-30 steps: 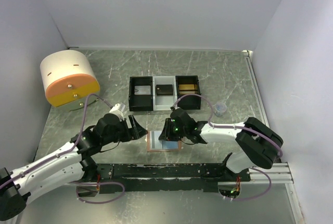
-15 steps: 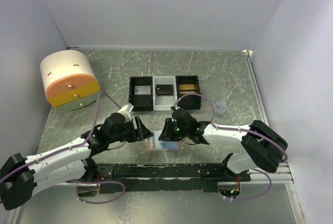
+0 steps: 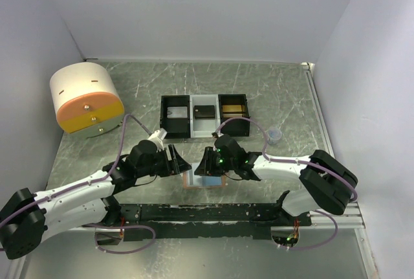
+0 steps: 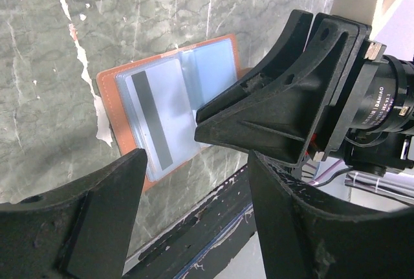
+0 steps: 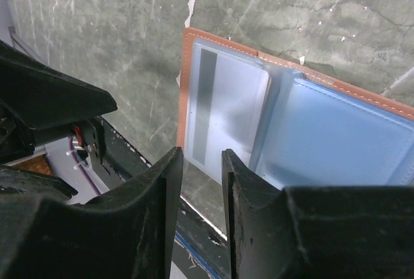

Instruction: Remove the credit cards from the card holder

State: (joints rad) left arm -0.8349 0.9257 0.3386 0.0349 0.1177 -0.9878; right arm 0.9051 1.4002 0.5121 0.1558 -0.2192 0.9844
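The salmon-orange card holder (image 3: pixel 191 184) lies open and flat on the table between my two grippers. Its light blue lining shows in the left wrist view (image 4: pixel 207 65) and the right wrist view (image 5: pixel 343 143). One sleeve holds a pale card with a grey stripe (image 4: pixel 155 114) (image 5: pixel 226 104). My left gripper (image 3: pixel 184 164) (image 4: pixel 197 162) is open wide and empty, just left of the holder. My right gripper (image 3: pixel 206 161) (image 5: pixel 200 156) hovers over the holder's middle. Its jaws stand a narrow gap apart with nothing between them.
A black-and-white three-compartment tray (image 3: pixel 192 135) stands behind the holder, with a white card (image 3: pixel 176 113), a black card (image 3: pixel 205 111) and a gold card (image 3: pixel 233 108). An orange-and-white drawer box (image 3: pixel 87 98) is at far left, a small cup (image 3: pixel 275 135) at right, a black rail (image 3: pixel 207 213) in front.
My left gripper has moved right, close to the card holder's left edge. The right gripper and the holder have hardly moved.
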